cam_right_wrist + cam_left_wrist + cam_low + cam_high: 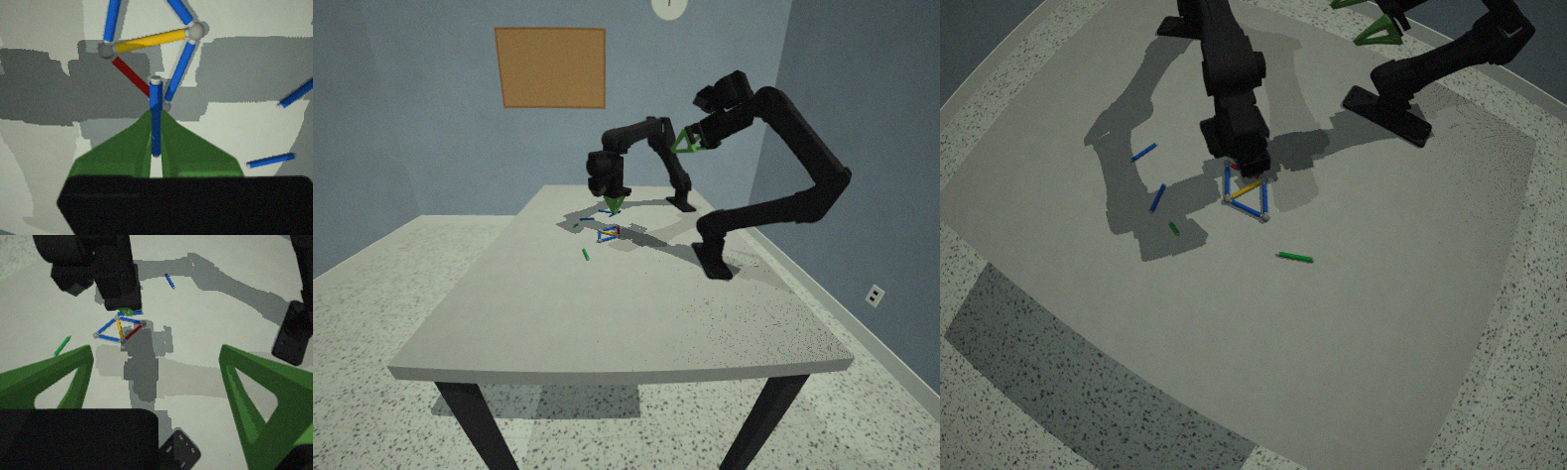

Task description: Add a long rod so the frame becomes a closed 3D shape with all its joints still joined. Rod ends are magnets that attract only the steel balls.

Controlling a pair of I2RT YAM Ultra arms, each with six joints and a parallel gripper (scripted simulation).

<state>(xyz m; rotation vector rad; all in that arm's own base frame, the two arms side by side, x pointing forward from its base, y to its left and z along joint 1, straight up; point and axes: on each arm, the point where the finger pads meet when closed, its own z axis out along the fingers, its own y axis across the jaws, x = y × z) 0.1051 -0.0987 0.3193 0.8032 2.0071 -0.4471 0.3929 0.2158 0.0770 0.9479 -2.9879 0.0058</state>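
Observation:
The flat frame lies on the table: blue rods point(1246, 208) point(180, 72) and a red rod point(1234, 166) point(134, 332) point(131, 75) form a four-sided outline, with a yellow rod point(1246, 189) point(120, 330) point(150, 41) across it. Steel balls point(1264, 217) point(195, 31) sit at its corners. My right gripper point(615, 211) point(156, 117) is shut on a blue rod point(138, 313) point(156, 95), above the frame's red-rod side. The held rod hides the red rod's end in the right wrist view. My left gripper point(1344, 24) point(156, 352) is open and empty, high up and away from the frame.
Two loose blue rods point(1143, 153) point(1157, 198) and a short green rod point(1173, 228) lie on one side of the frame. A longer green rod point(1295, 257) point(585, 254) point(63, 346) lies beyond its blue corner. The right arm point(1234, 65) reaches over the frame.

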